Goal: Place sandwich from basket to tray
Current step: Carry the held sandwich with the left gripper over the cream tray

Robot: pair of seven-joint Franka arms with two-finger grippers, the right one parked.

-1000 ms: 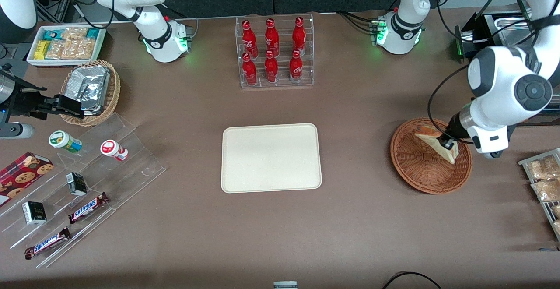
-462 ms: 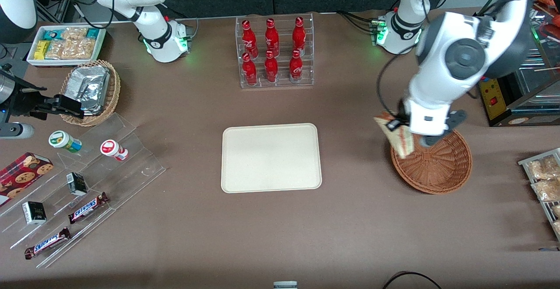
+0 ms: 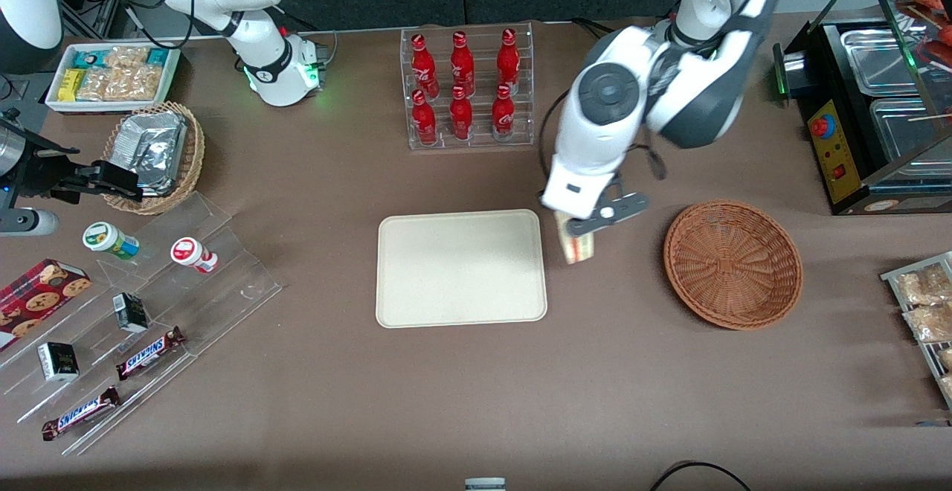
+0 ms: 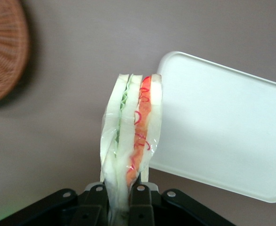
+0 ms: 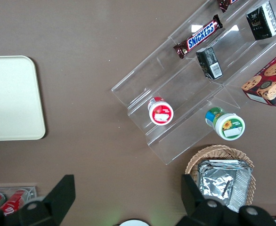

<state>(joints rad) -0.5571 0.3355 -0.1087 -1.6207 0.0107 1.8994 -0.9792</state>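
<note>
The left arm's pincer [image 3: 574,232], clamped on the sandwich [image 4: 131,136], hangs just beside the tray [image 3: 461,268] on its wicker basket [image 3: 732,264] side, the wedge's long axis pointing down.

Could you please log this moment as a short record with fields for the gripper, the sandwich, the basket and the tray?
gripper: in the air between the basket and the tray, close to the tray's edge, jaws shut on the sandwich
sandwich: clear-wrapped, held by one end, hanging beside the tray's edge, not yet over it
basket: on the table toward the working arm's end, nothing in it
tray: flat on the table, nothing on it
bottles: six red ones in a clear rack, farther from the front camera than the tray
</note>
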